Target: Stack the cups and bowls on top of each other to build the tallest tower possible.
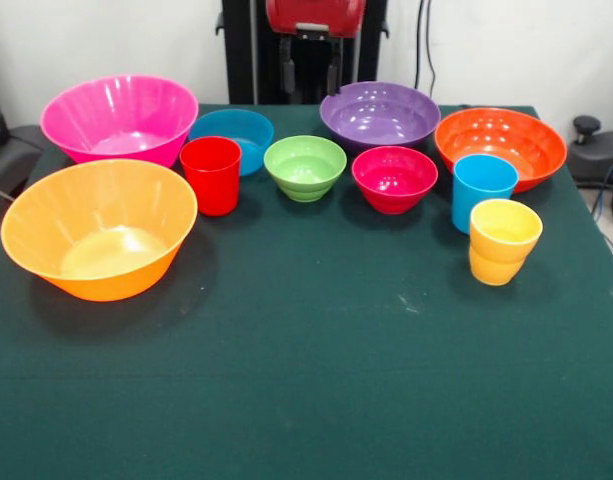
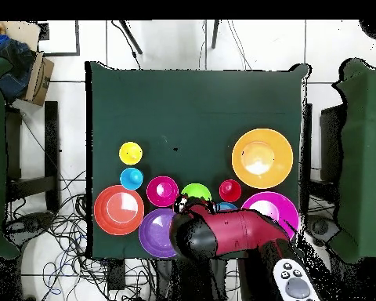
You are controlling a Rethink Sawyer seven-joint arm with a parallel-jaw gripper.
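All bowls and cups stand apart and upright on the green table (image 1: 306, 380). On the left are the large pink bowl (image 1: 119, 118) and the yellow-orange bowl (image 1: 99, 228). The small blue bowl (image 1: 233, 138), red cup (image 1: 211, 175), green bowl (image 1: 305, 167) and crimson-pink bowl (image 1: 394, 178) are in the middle. The purple bowl (image 1: 380, 113), orange bowl (image 1: 500, 147), sky-blue cup (image 1: 483, 190) and yellow cup (image 1: 504, 240) are on the right. My gripper (image 1: 311, 78) is open and empty, high above the far edge between the blue and purple bowls. In the overhead view the arm (image 2: 230, 231) covers most of the blue bowl.
The table's near third holds nothing. A grey controller (image 2: 291, 281) lies by the robot's base. Cables cover the floor at the left (image 2: 58, 227). Other green tables stand at both sides (image 2: 363, 157).
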